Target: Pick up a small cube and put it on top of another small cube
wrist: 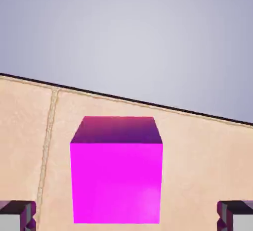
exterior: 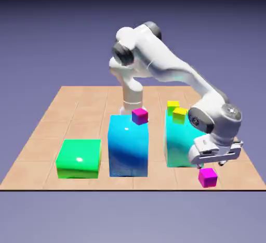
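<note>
Blue-violet backdrop is filling the space behind the desk (exterior: 41,177) in the exterior view. The magenta cube (exterior: 208,178) is sitting on the desk near its front edge, towards the corner at the exterior view's right. The pincer (exterior: 211,165) is hanging just above it, jaws standing wide apart and holding nothing, so the coming move is probably calling for a short descent.

In the hand view, the cube is showing between the two tips, touching neither, its sides running roughly square to the closing line. It is lying off-centre, nearer the left-hand tip in that picture; a small sideways correction is perhaps being called for, lest one finger be meeting it first.
</note>
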`<action>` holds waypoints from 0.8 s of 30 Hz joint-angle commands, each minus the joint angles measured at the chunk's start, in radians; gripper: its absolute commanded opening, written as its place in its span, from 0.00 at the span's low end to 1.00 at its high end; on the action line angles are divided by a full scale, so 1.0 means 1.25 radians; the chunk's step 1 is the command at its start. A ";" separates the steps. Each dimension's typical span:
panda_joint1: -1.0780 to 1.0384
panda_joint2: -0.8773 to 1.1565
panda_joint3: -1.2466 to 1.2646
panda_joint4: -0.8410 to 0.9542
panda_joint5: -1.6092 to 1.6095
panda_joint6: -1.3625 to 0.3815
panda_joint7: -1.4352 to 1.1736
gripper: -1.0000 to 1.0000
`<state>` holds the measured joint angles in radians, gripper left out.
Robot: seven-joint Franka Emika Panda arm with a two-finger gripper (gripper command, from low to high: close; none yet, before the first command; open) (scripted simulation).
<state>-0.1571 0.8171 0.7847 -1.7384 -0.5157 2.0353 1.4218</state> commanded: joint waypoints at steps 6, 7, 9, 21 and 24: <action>0.019 0.048 -0.034 -0.013 -0.034 0.058 0.017 0.00; 0.008 0.019 -0.014 -0.005 -0.014 0.024 0.007 0.00; 0.011 -0.038 -0.016 -0.016 0.021 -0.012 -0.025 0.00; 0.111 -0.386 -0.166 -0.166 0.216 -0.123 -0.250 0.00; 0.136 -0.473 -0.203 -0.204 0.264 -0.151 -0.306 0.00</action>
<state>0.0125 0.2258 0.5310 -1.9931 -0.1829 1.8471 1.0382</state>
